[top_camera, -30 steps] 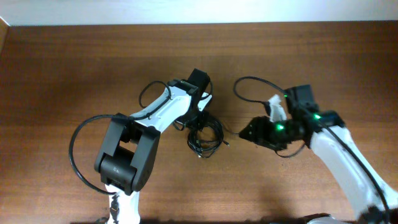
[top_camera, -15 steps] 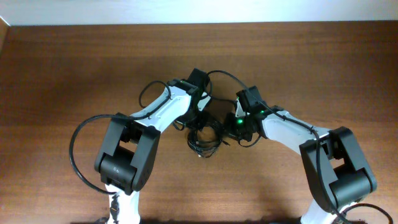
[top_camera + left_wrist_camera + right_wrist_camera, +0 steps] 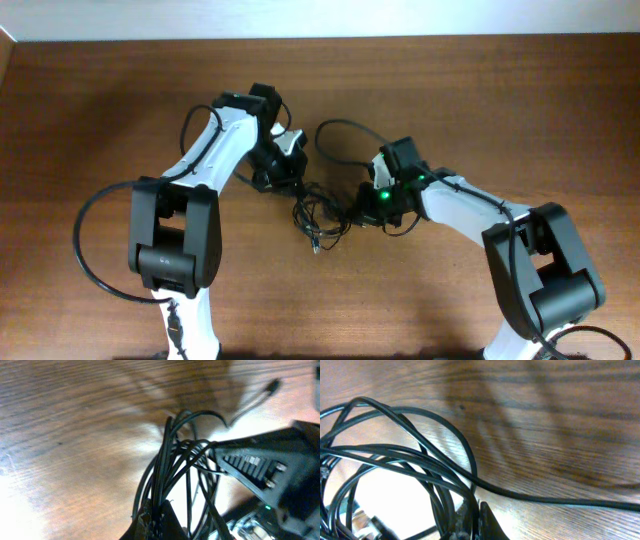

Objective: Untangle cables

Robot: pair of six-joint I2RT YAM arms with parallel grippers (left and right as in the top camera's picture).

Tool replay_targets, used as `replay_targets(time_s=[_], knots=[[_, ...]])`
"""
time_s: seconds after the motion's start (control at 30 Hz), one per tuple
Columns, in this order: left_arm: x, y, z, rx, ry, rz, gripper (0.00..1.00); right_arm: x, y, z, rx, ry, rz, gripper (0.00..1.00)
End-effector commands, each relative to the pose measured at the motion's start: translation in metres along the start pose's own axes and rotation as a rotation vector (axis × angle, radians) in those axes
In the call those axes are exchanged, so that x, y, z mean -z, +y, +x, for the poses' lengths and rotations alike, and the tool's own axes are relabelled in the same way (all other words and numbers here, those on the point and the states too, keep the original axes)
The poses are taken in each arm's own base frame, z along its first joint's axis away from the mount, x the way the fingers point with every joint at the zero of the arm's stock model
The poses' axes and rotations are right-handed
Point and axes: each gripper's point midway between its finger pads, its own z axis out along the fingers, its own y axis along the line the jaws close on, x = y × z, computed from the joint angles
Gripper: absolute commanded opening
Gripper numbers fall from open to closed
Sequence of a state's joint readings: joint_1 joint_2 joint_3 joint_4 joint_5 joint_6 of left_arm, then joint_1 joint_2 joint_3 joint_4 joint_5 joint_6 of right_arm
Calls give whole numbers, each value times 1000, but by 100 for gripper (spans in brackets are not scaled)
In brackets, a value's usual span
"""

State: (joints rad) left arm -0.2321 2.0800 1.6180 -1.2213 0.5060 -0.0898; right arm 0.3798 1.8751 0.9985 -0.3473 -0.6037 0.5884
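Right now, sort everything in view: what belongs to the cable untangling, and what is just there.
Job: the cables, tangled between the arms; left end effector, shut on them; right end effector, shut on them.
Just there: the wooden table; the arms' own thick black wires.

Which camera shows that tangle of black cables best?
The overhead view: it alone shows the cables whole, strung between the left gripper and right gripper. Each wrist view shows only cropped close-up loops.
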Motion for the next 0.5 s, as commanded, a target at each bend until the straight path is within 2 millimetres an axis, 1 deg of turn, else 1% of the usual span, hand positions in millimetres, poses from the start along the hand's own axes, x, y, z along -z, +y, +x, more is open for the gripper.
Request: replay_targets(time_s=[0.0, 0.03, 0.07, 0.1, 0.23, 0.27, 0.3, 0.33, 0.4, 0.43, 0.47], knots=[[30, -20, -15, -141, -70, 133, 0, 10, -26, -1, -4, 42, -54, 4], [34, -41, -12, -238, -77, 256, 0, 16, -21, -1, 18, 57, -119, 4], [39, -57, -8, -329, -88, 349, 0, 18, -25, 0, -1, 62, -117, 4], [43, -67, -4, -403, -99, 414, 0, 21, -32, 1, -22, 68, -103, 4], [42, -67, 6, -546, -93, 415, 0, 28, -43, 0, -60, 67, -91, 4], [42, -68, 12, -588, -81, 419, 0, 29, -44, 0, -66, 68, -91, 4], [40, -71, 22, -665, -61, 427, 0, 30, -46, 1, -79, 72, -89, 4], [39, -72, 27, -700, -47, 432, 0, 30, -46, 3, -85, 81, -94, 4], [38, -71, 29, -705, -35, 420, 0, 31, -42, 5, -87, 91, -113, 6], [38, -71, 29, -706, -34, 417, 0, 31, -41, 5, -66, 93, -121, 25], [37, -71, 30, -707, -32, 417, 0, 31, -41, 5, -66, 93, -121, 40]])
